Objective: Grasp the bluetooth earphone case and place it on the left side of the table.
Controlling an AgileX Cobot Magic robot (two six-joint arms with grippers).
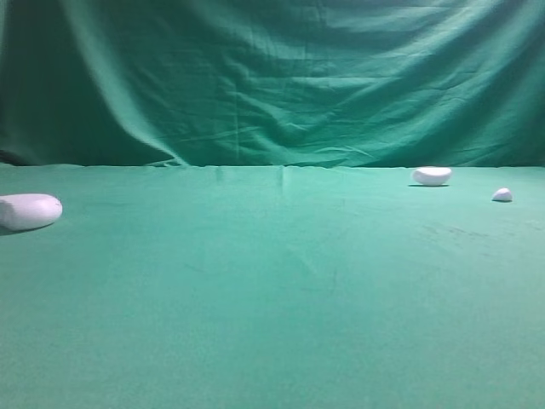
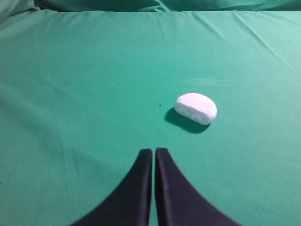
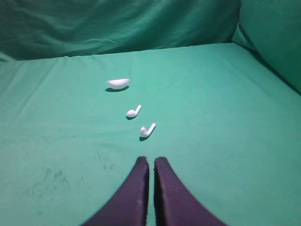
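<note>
The bluetooth earphone case (image 1: pixel 30 211) is a white pill-shaped object lying at the far left of the green table (image 1: pixel 272 307). In the left wrist view the case (image 2: pixel 195 108) lies ahead and to the right of my left gripper (image 2: pixel 154 150), clear of it. The left gripper is shut and empty, its dark fingers pressed together above the cloth. My right gripper (image 3: pixel 151 160) is also shut and empty, above the right side of the table. Neither gripper shows in the exterior view.
A smaller white oval object (image 1: pixel 432 175) lies at the back right, also in the right wrist view (image 3: pixel 117 84). A tiny white piece (image 1: pixel 501 195) lies nearer the right edge. Two white earbuds (image 3: pixel 133 112) (image 3: pixel 147 130) lie just ahead of the right gripper. A green curtain (image 1: pixel 272 77) hangs behind.
</note>
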